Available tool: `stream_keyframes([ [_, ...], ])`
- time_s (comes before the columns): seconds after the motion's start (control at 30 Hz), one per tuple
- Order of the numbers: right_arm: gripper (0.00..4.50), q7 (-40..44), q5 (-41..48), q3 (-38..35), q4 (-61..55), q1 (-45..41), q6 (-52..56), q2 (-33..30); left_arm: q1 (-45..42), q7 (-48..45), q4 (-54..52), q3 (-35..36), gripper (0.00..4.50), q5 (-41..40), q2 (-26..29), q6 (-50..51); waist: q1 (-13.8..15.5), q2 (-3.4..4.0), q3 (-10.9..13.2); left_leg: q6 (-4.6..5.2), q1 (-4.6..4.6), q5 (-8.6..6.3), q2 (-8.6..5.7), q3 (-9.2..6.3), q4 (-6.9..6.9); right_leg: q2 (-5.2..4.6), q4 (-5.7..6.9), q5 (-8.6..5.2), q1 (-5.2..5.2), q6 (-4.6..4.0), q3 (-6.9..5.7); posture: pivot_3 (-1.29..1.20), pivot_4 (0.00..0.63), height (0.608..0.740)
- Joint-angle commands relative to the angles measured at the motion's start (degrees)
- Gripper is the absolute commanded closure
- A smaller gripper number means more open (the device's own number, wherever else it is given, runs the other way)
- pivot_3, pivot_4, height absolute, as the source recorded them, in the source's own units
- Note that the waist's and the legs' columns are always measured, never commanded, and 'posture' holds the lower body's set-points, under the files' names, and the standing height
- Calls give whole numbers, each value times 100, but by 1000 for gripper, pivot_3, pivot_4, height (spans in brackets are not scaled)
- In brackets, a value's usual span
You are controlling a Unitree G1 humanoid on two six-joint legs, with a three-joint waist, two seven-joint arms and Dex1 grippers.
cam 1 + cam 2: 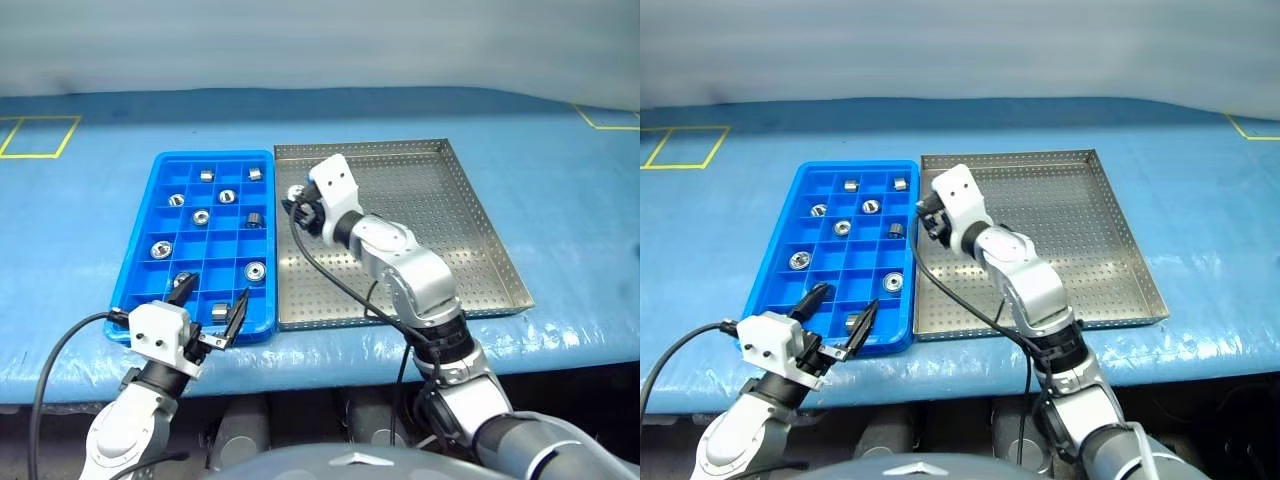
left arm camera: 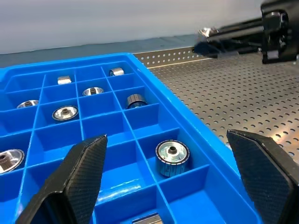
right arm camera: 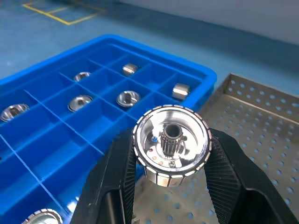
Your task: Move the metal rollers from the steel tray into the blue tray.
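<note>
The right gripper (image 3: 171, 161) pinched one metal roller (image 3: 171, 144) between its two black fingers (image 3: 117, 172), one pad on each side of the ribbed rim. The roller's short axis ran along the fingers, its open face with the toothed central hub turned back toward the wrist. It was held above the steel tray (image 1: 470, 215), close to that tray's rim nearest the blue tray (image 1: 150, 225). The left gripper (image 1: 212, 312) hung with fingers spread wide and nothing between them, over the near edge of the blue tray. Other rollers (image 1: 255, 270) sat singly in the blue tray's compartments, some on end with the hole up, some lying on their sides. Both trays lay side by side, nearly touching, on a blue-covered table (image 1: 560, 170) marked with yellow tape squares (image 1: 40, 135); a pale wall rose behind. The right arm hid part of the steel tray's perforated floor.
</note>
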Motion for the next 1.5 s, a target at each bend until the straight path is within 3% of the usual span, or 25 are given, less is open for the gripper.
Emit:
stream_keyframes([
  [0.03, 2799, 123, -7, 201, 455, -241, -456, 290, 212, 174, -389, 73, 0, 150, -110, -245, 82, 0, 0, 0, 0, 0, 0, 0, -1, 0, -1, 0, -1, 0, -1, 255, 150, 740],
  [0.4, 2799, 387, -184, 443, 1970, -621, -1392, 886, 1124, 530, -712, -66, 0, 539, -535, -703, 509, 0, 1, 0, -4, 0, 0, 4, -2, -1, -8, -3, -7, -5, -2, 415, 150, 740],
  [0.73, 2799, 539, -362, 402, 3046, -561, -1715, 893, 1111, 568, -639, -143, 0, 602, -588, -814, 732, 2, 2, -1, -6, 0, 0, 7, -5, -2, -14, -5, -12, -6, -2, 397, 150, 740],
  [1.0, 143, 600, -333, 292, 2465, -305, -1481, 762, 694, 370, -494, -121, 0, 447, -382, -595, 724, 3, 1, -1, -7, 0, 0, 7, -6, -2, -16, -5, -11, -6, -2, 298, 150, 740],
  [1.23, 27, 882, 194, -111, 883, 181, -1565, 580, 19, 138, -265, 61, 0, 218, -82, -230, 543, 8, 4, -1, -8, 0, 1, 9, -7, -2, -18, -4, -14, -6, -2, 143, 150, 740],
  [1.5, 27, 715, -148, -159, -391, 1154, -1647, -380, -1045, -75, 189, 407, 0, -27, 302, 201, 142, 4, -1, -2, -5, 1, 0, 7, -7, -3, -13, -2, -6, -3, -2, -2, 150, 740],
])
